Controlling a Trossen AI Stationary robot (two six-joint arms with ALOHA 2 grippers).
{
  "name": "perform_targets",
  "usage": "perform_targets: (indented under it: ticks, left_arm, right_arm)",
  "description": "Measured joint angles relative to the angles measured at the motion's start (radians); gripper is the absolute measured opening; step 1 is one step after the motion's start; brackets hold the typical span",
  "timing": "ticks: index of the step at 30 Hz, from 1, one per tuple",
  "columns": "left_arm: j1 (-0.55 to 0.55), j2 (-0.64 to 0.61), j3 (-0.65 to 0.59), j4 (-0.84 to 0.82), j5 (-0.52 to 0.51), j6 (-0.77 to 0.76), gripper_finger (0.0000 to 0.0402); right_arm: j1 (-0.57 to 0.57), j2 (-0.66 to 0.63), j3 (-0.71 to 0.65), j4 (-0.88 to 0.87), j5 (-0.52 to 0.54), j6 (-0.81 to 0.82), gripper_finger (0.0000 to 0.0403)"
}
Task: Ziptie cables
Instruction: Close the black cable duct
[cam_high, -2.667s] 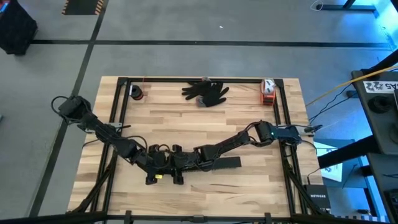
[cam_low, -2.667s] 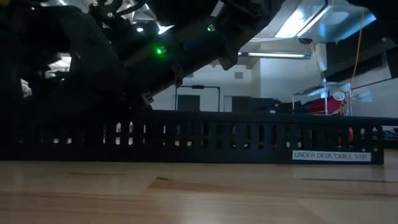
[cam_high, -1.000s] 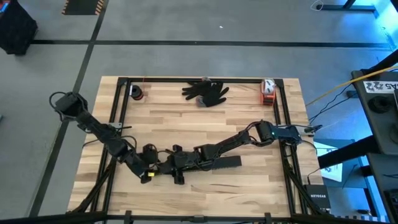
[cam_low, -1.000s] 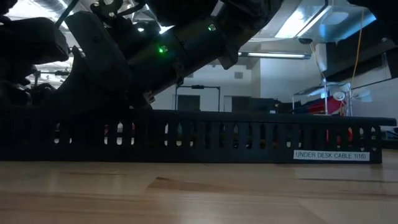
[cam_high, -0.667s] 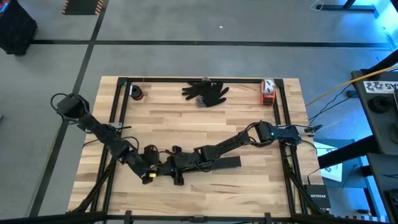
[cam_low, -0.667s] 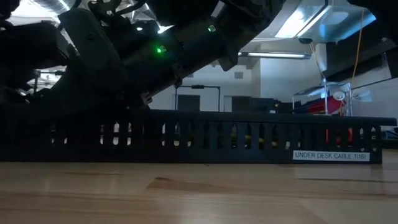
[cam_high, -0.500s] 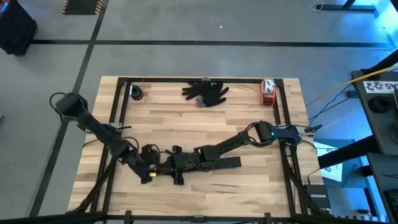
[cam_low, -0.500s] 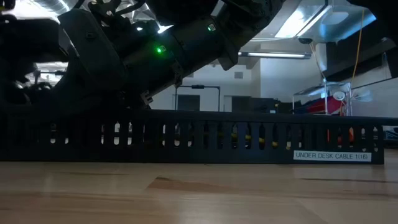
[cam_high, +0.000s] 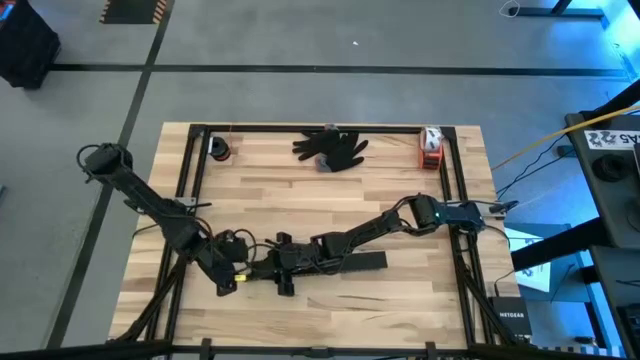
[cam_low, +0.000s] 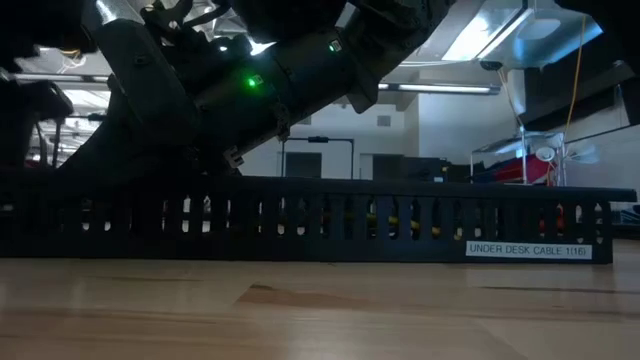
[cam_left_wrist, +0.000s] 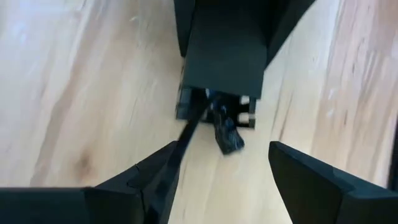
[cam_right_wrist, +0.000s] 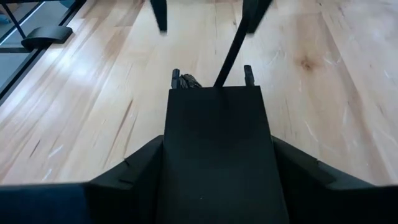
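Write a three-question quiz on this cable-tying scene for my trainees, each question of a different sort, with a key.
1. The label on the black slotted channel reads: A) UNDER DESK CABLE, B) POWER STRIP, C) FRAGILE.
2. True or false: the black glove lies inside the black slotted channel.
3. Fill in: in the left wrist view, the left gripper is ___.

Key
1. A.
2. False: the black glove lies near the table's far edge, apart from the channel.
3. Open; a thin dark strip runs past one finger.
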Motion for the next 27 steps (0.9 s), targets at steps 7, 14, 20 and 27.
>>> perform_targets:
  ticks: [7, 14, 20, 27]
  left_arm:
    - [-0.027, -0.014, 0.003, -0.012, -0.001, -0.054, 0.0237]
    - [-0.020, -0.013, 0.003, 0.002, -0.014, -0.009, 0.0237]
    - [-0.020, -0.013, 0.003, 0.012, -0.011, -0.017, 0.0237]
    - [0.022, -0.011, 0.003, 0.026, 0.002, -0.022, 0.0250]
  right_arm:
    - [0.000, 0.000, 0.001, -0.003, 0.001, 0.015, 0.0230]
    - [0.000, 0.000, 0.001, -0.003, 0.019, 0.051, 0.0230]
    - [0.000, 0.000, 0.002, -0.006, 0.019, 0.051, 0.0230]
    - [0.000, 0.000, 0.002, -0.008, 0.016, 0.026, 0.0230]
